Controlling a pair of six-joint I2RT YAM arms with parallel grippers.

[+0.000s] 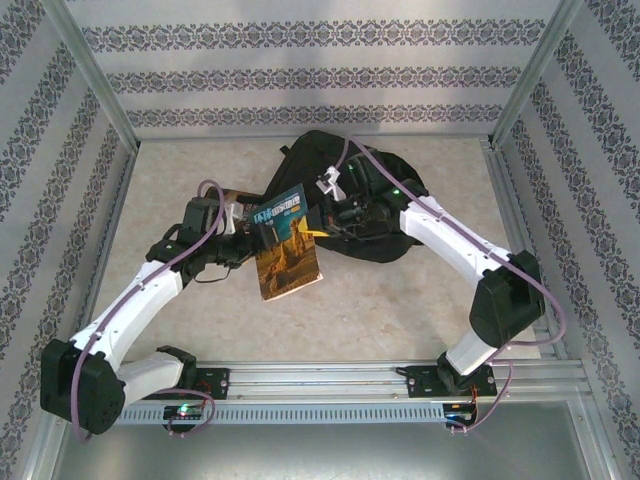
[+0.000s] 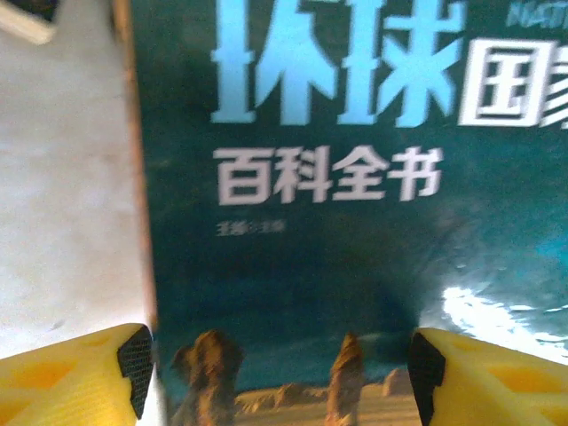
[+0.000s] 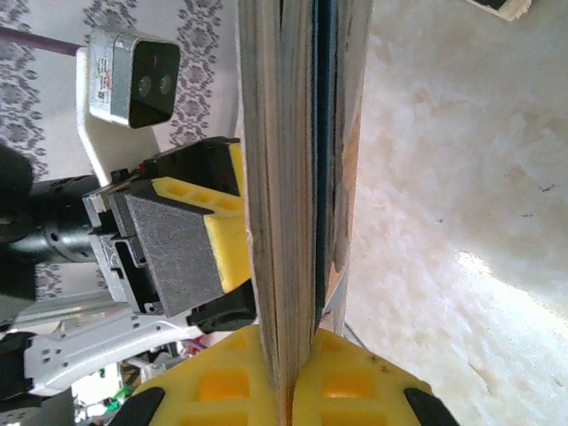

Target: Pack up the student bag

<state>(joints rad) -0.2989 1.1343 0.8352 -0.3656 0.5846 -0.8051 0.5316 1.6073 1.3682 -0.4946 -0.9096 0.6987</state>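
Top view: the student bag (image 1: 310,150) lies on the desk (image 1: 400,310), with a book (image 1: 285,245) held in front of it. Left wrist: the left tool (image 2: 280,364) is released, jaws wide over the cover. Right wrist: the right tool (image 3: 286,373) clenches the book's edge; best guide it squarely into the bag.

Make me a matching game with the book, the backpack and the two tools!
Things:
1. book
2. backpack
3. left tool
4. right tool

What fits:
A. black
B. open
C. shut on the book's edge
D. blue-green cover with white writing

Pairs: 1-D, 2-A, 3-B, 4-C
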